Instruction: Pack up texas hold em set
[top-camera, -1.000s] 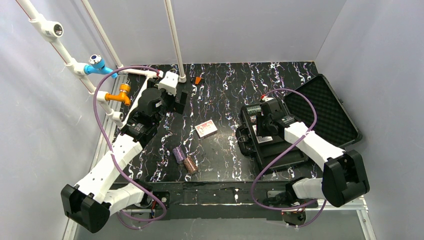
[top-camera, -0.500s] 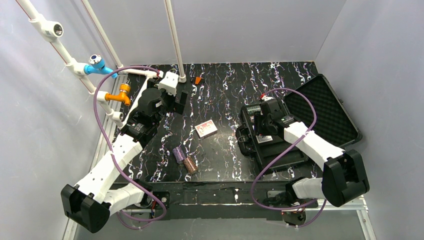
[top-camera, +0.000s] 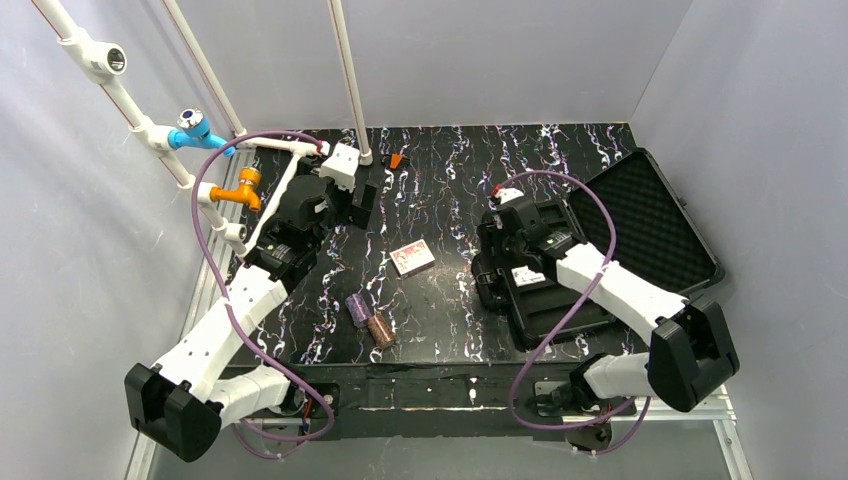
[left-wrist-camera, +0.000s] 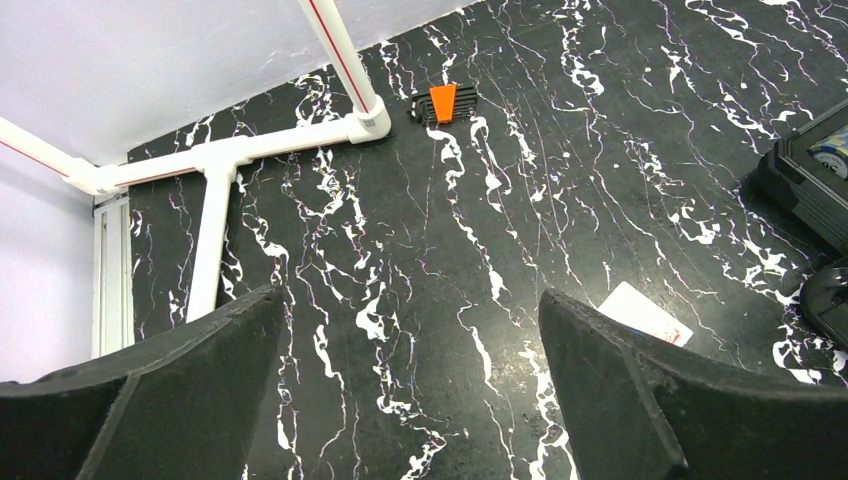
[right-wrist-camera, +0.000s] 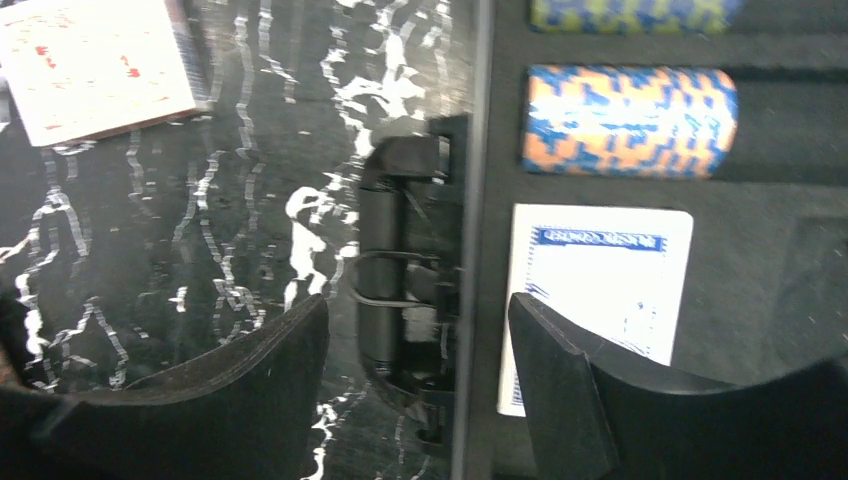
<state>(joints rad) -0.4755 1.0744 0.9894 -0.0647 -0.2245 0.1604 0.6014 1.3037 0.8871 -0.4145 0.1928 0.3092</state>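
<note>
The black case is lying open on the right side of the table, with its foam lid turned back toward the far right. The right gripper is hanging over the left edge of the case, its 2 fingers are standing apart and they are gripping nothing. The case handle is lying lower down, in the gap between them. The blue-white deck is sitting in its foam slot, partly hidden behind 1 finger, and an orange-blue chip stack is lying in the slot beyond it. The red deck is lying on the table to the left of the case, apart from this gripper. The purple chip stack and the brown chip stack are lying just beside each other, nearer to the arm bases. The left gripper is hovering wide open and empty over the far-left table, well apart from all these things
</note>
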